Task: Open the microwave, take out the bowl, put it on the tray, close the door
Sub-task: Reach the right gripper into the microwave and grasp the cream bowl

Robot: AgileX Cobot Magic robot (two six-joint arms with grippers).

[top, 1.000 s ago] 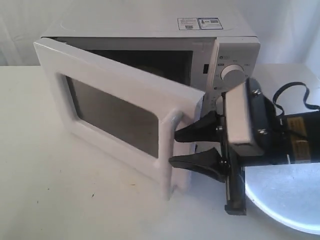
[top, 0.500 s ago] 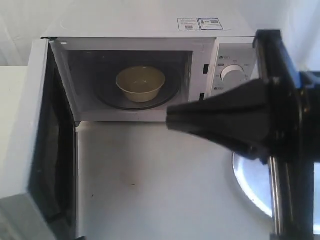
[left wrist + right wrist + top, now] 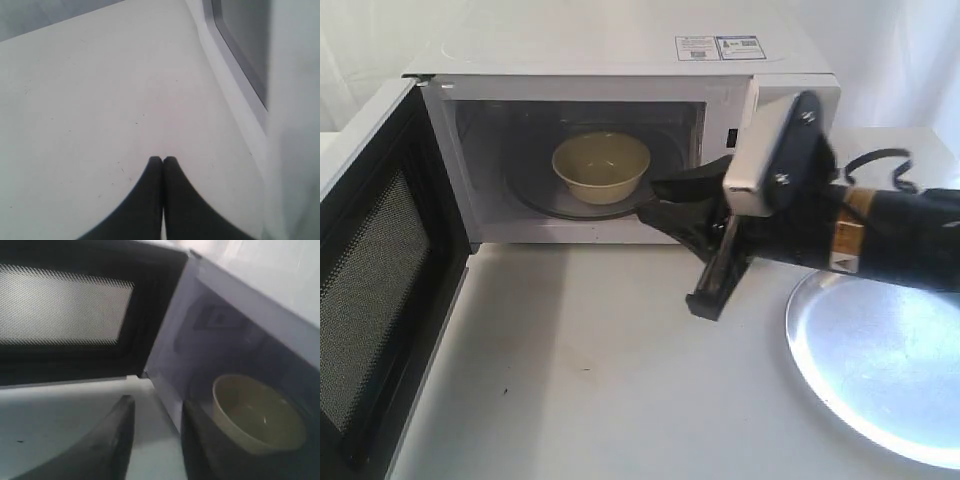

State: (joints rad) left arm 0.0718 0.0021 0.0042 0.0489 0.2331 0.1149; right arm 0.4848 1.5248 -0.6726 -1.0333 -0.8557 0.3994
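The white microwave point(image 3: 570, 50) stands with its door point(image 3: 375, 300) swung wide to the left, the mesh window facing inward. The cream bowl point(image 3: 601, 167) sits on the glass turntable inside. My right gripper point(image 3: 650, 195) is open and empty at the cavity's front right, its tips just right of the bowl and apart from it. In the right wrist view the right gripper point(image 3: 156, 405) points at the cavity's sill, with the bowl point(image 3: 257, 412) beside one finger. The silver tray point(image 3: 880, 370) lies at the front right. My left gripper point(image 3: 162, 159) is shut over bare table beside the door point(image 3: 240, 45).
My right arm point(image 3: 880, 240) crosses in front of the microwave's knob panel and hides it, and it passes above the tray's far rim. White table surface point(image 3: 620, 360) stretches between the open door and the tray. A white cloth backdrop hangs behind.
The door went from partly open to fully open at the left. My right gripper left the handle, swung close past the camera, and now sits at the cavity mouth near the bowl.
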